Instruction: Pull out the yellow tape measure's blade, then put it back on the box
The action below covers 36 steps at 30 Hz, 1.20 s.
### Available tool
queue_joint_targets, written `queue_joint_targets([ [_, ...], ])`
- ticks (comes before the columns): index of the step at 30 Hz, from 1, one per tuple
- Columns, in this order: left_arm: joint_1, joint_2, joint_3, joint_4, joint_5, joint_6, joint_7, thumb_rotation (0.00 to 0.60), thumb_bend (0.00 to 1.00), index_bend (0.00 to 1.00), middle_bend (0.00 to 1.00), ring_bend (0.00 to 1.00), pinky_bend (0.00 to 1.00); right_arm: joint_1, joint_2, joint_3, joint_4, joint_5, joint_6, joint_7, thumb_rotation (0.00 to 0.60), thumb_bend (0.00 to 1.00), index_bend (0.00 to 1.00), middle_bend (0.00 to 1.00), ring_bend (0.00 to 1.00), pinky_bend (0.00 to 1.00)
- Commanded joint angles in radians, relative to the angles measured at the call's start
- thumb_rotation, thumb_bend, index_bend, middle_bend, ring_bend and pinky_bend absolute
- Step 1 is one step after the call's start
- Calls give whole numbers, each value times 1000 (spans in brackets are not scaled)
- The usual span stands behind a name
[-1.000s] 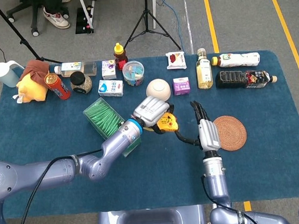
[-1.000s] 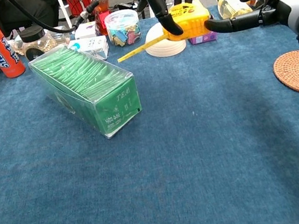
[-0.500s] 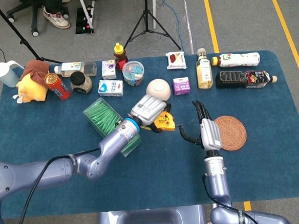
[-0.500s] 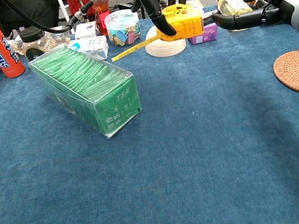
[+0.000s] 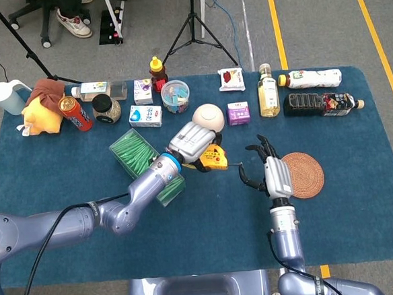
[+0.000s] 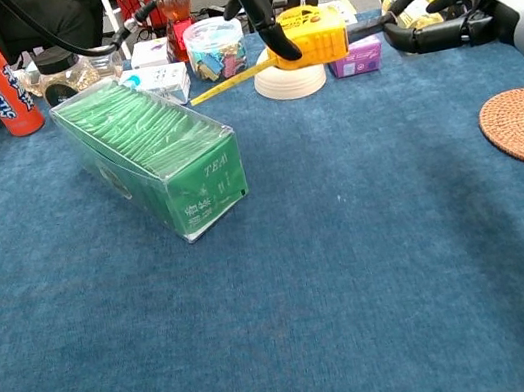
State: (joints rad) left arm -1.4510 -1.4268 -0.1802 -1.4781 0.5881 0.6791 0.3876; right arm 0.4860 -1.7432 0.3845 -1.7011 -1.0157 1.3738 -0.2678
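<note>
My left hand [image 5: 195, 142] grips the yellow tape measure [image 5: 213, 158] from above and holds it in the air, right of the green tea box [image 5: 138, 157]. In the chest view the tape measure [image 6: 314, 34] hangs in front of the white bowl [image 6: 291, 81], with the left hand's dark fingers [image 6: 263, 15] wrapped over it. A thin yellow strip [image 6: 228, 87] trails from the case to the left. My right hand [image 5: 271, 172] is just right of the case, fingers curled. Its thumb tip hooks the end of a short dark stretch of blade at the case's mouth. The tea box [image 6: 155, 154] has nothing on top.
A woven coaster [image 5: 302, 174] lies right of my right hand. Along the back stand a red can [image 5: 75, 113], small cartons [image 5: 145, 115], a tub of clips [image 5: 175, 96], a purple box [image 5: 238, 112] and several bottles [image 5: 268, 90]. A plush toy [image 5: 40, 112] sits far left.
The left hand carried the tape measure slightly left and back. The right hand, fingers stretched out a second ago, has curled them in at the case's mouth.
</note>
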Motion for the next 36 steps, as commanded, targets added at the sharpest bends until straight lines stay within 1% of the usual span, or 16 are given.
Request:
queue_joint_targets([
  [1, 0, -2, 1, 3, 0, -2, -1, 600, 358, 632, 486, 464, 634, 0, -1, 1, 1, 1, 1, 3, 404, 480, 401, 131, 157, 233],
  [11, 1, -1, 5, 8, -2, -7, -3, 600, 359, 633, 486, 464, 634, 1, -5, 6, 2, 1, 10, 9, 410, 516, 512, 186, 186, 245],
  [18, 0, -5, 5, 11, 2, -7, -3, 600, 359, 632, 486, 464, 634, 0, -7, 6, -3, -1, 18, 9, 478, 534, 569, 228, 215, 255],
  [24, -2, -10, 6, 14, 0, -8, -1, 600, 358, 632, 486, 464, 634, -1, -8, 8, -3, -1, 21, 15, 524, 540, 595, 243, 221, 261],
  [36, -3, -20, 15, 21, 1, -12, 4, 600, 359, 632, 486, 464, 634, -5, -3, 13, -7, 9, 19, 23, 531, 546, 607, 254, 223, 267],
])
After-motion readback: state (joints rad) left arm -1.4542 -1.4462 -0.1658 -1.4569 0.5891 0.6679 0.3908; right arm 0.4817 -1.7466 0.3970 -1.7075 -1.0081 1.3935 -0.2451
